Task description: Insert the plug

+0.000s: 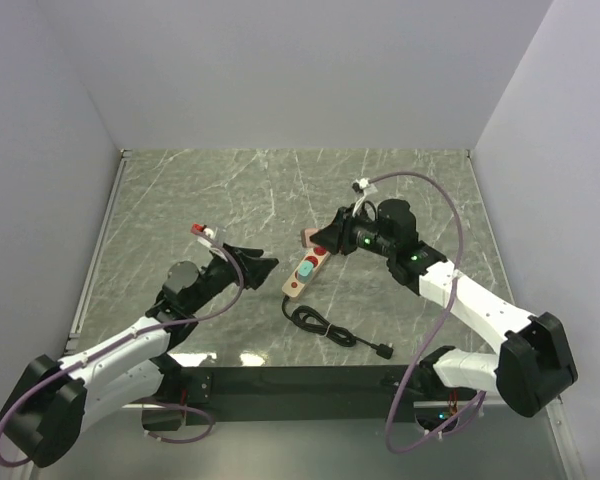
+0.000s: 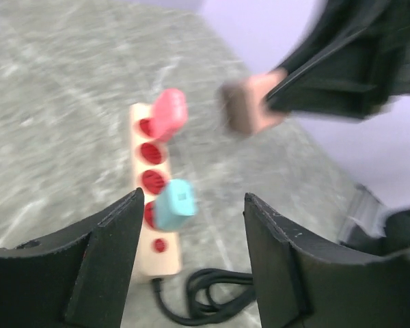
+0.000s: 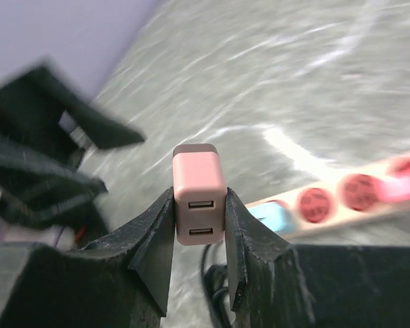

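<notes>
Right gripper, bottom centre of right wrist view, clamped on pink plug; two USB ports face camera, prongs hidden. In top view plug sits mid-frame, near upper end of tan power strip, not inserted. Likely light, rigid, smooth plastic; may slip or twist. Best hold: flat side faces. Blue plug and red plug occupy strip. Left gripper open, empty.

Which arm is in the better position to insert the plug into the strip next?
Right. The right gripper is shut on the plug and holds it close to the far end of the strip. The left gripper is open and empty, so it would first need to take the plug.
</notes>
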`<state>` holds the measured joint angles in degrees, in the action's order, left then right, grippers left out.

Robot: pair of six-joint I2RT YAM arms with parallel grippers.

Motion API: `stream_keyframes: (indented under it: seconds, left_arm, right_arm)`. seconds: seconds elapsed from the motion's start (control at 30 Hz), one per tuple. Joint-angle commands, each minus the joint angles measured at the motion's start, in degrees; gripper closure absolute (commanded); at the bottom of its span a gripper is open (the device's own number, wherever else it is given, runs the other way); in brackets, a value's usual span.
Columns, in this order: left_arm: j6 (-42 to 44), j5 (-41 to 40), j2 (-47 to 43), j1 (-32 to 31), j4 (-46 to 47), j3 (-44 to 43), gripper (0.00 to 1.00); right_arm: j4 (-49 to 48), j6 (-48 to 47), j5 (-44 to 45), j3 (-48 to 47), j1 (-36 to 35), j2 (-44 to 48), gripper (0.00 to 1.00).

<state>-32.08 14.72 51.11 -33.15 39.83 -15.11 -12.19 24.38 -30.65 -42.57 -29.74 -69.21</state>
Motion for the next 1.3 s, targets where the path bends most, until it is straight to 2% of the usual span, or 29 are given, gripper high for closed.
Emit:
stream_keyframes:
  seconds: [0.0, 0.03, 0.07, 0.17, 0.2, 0.4, 0.87, 1.27]
  left_arm:
    - [2.63, -9.96, 2.58, -1.65, -0.99, 0.61, 0.35]
    - [2.98, -10.84, 3.02, -2.09, -0.99, 0.61, 0.35]
    - [3.07, -11.98, 3.99, -2.53, -0.90, 0.44, 0.35]
    - [4.21, -14.63, 5.57, -5.17, -1.42, -0.35, 0.34]
    - [4.65, -17.42, 6.88, -6.65, -1.69, -0.62, 0.34]
    - [4.65, -16.29, 13.13, -8.16, 2.35, -0.18, 0.36]
    - [4.65, -15.25, 26.04, -10.01, 9.56, -0.97, 0.38]
    - [3.95, -13.93, 32.38, -11.50, 12.81, -2.38, 0.40]
  right_arm:
    - [12.08, 1.45, 18.75, -6.03, -1.54, 2.59, 1.00]
    - [17.58, 1.63, 22.70, -8.82, -2.77, 2.41, 1.00]
    - [19.98, 1.63, 30.49, -10.15, -5.83, 1.80, 1.00]
    - [27.03, 4.00, 40.55, -14.90, -9.62, -0.91, 1.00]
    - [28.17, 4.70, 42.06, -15.87, -10.42, -1.80, 1.00]
    - [38.36, 9.88, 51.46, -23.08, -13.76, -9.27, 1.00]
    - [50.23, 15.61, 56.93, -34.07, -14.21, -25.61, 1.00]
    - [54.11, 16.66, 56.06, -41.98, -13.68, -34.67, 1.00]
